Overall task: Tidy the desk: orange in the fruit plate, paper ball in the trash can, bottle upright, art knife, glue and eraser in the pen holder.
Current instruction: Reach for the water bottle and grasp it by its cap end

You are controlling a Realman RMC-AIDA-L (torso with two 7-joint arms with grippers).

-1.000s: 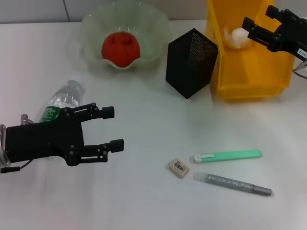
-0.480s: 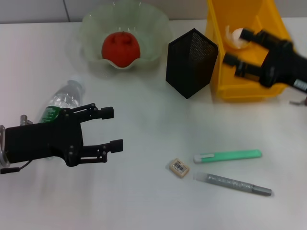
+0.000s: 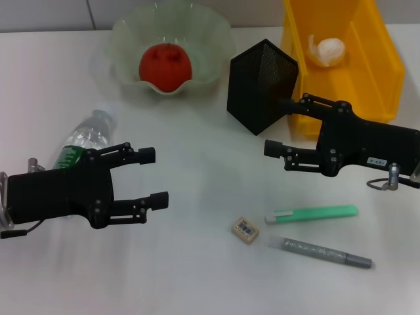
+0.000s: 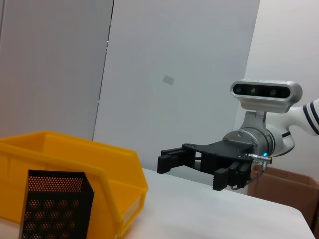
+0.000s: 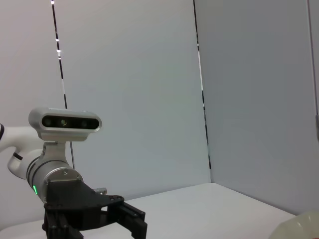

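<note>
The orange lies in the pale-green fruit plate at the back. A white paper ball rests inside the yellow trash can. Between them stands the black mesh pen holder. At the left the bottle lies on its side, partly hidden behind my left gripper, which is open and empty. My right gripper hangs open and empty just in front of the pen holder. On the table near the front lie the eraser, the green art knife and the grey glue stick.
The left wrist view looks across the table at the pen holder and the trash can, with my right arm beyond them. In the right wrist view my left arm shows far off. Bare table lies between the two grippers.
My right gripper has swung from above the trash can down and leftward to the front of the pen holder, leaving the paper ball in the can. The left arm has not moved.
</note>
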